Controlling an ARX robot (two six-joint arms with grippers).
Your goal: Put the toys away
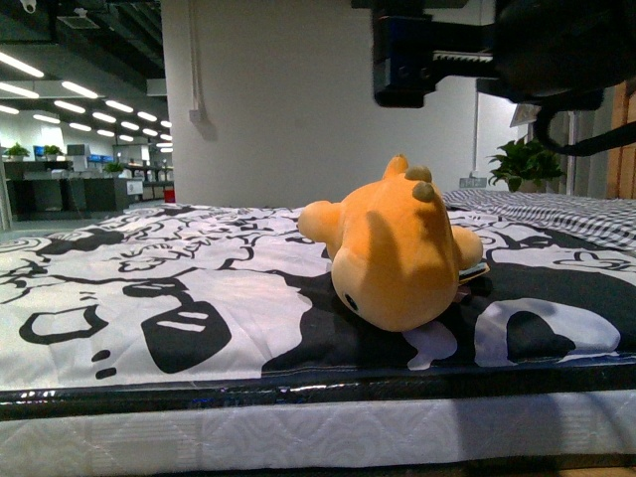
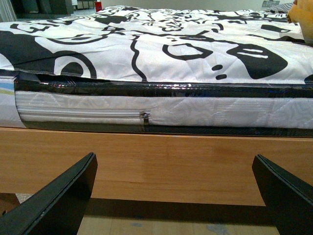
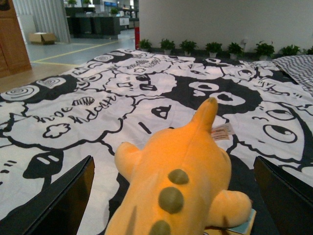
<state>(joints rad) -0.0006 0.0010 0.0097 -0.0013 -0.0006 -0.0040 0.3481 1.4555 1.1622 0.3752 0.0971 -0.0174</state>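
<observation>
Broadly, a bed fills every view: its black-and-white cartoon-print cover [image 1: 149, 288] spreads flat and wide beyond the right gripper [image 3: 173, 159], with much bare cover on either side of it. Behind the bed stands a white wall [image 1: 288, 99], and off to one side an open office hall runs back under rows of ceiling lights [image 1: 75, 94]. A row of potted plants [image 3: 215, 47] lines the foot of the wall, far ahead of the right gripper. A grey checked cloth [image 1: 566, 214] lies on the bed's far corner.

The left gripper [image 2: 173, 161] sits low, off the bed, facing its side: the wooden frame [image 2: 146, 166] is straight ahead of it, the quilted white mattress edge [image 2: 195, 110] just above that, a small zipper pull [image 2: 145, 117] on its seam. Its fingers are spread wide, with nothing between them.

The right gripper's fingers are also spread wide. The orange-yellow plush animal [image 1: 397, 258] lies on the cover close below and ahead of them, untouched, near the bed's front edge, olive bumps [image 3: 171, 198] along its back and a paper tag [image 3: 222, 132] beside it.

A cardboard box [image 3: 41, 37] stands on the far floor; what it holds cannot be told
</observation>
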